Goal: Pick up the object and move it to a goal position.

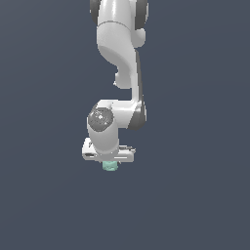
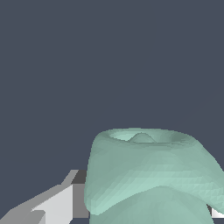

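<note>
We see the small, pale mint-green, lumpy object [image 1: 110,166] clamped between the white gripper [image 1: 110,164] fingers; the pick looks done, and carrying it to the unseen goal remains.

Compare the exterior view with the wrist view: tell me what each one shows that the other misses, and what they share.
Only the exterior view shows the white arm reaching down from above, with the whole claw at its end. Only the wrist view shows the mint-green object close up: a lumpy surface with a hollow top, and a grey finger right against its side. Both show the object at the claw, against a plain dark background.
</note>
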{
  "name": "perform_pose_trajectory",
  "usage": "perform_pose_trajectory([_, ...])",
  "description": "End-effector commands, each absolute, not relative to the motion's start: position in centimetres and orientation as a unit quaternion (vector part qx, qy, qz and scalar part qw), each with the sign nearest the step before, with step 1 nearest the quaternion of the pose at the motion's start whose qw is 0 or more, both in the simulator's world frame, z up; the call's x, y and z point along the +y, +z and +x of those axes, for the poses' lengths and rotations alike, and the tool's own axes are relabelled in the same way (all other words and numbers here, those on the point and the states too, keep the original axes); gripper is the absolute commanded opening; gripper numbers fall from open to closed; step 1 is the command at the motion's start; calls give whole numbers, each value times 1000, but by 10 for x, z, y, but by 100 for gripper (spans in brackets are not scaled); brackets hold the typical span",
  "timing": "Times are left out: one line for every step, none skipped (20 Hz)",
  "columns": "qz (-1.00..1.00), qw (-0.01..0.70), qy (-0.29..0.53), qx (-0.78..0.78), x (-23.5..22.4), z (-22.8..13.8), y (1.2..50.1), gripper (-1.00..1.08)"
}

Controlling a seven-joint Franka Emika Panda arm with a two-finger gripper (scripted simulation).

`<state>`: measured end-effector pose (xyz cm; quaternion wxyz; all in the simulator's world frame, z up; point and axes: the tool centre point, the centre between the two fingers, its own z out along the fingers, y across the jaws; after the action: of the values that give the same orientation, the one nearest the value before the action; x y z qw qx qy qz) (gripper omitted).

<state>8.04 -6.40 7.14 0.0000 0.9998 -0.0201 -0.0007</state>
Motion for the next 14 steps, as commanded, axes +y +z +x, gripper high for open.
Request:
perform_pose_trajectory([1000,0,0,-20,-55,77,88,-100])
perform_pose_trajectory([1000,0,0,-20,-50,75,95,-100])
perform_pose_trajectory([1000,0,0,-20,-46,73,103,-100])
perform_pose_trajectory([1000,0,0,-20,-41,70,112,-100])
perform_pose_trajectory([1000,0,0,-20,-35,68,122,-100])
perform_pose_trajectory([1000,0,0,-20,-29,66,132,-100])
perform_pose_trajectory([1000,0,0,-20,-24,63,141,-100])
perform_pose_trajectory([1000,0,0,-20,-18,61,151,-100])
perform_pose_trajectory([1000,0,0,-20,-13,59,161,-100])
perform_pose_trajectory([1000,0,0,-20,-8,57,170,-100])
perform_pose_trajectory([1000,0,0,-20,-2,55,179,-100])
perform_pose_trajectory([1000,0,0,-20,2,53,187,-100])
perform_pose_trajectory([1000,0,0,-20,7,51,196,-100])
perform_pose_trajectory([1000,0,0,-20,11,49,204,-100])
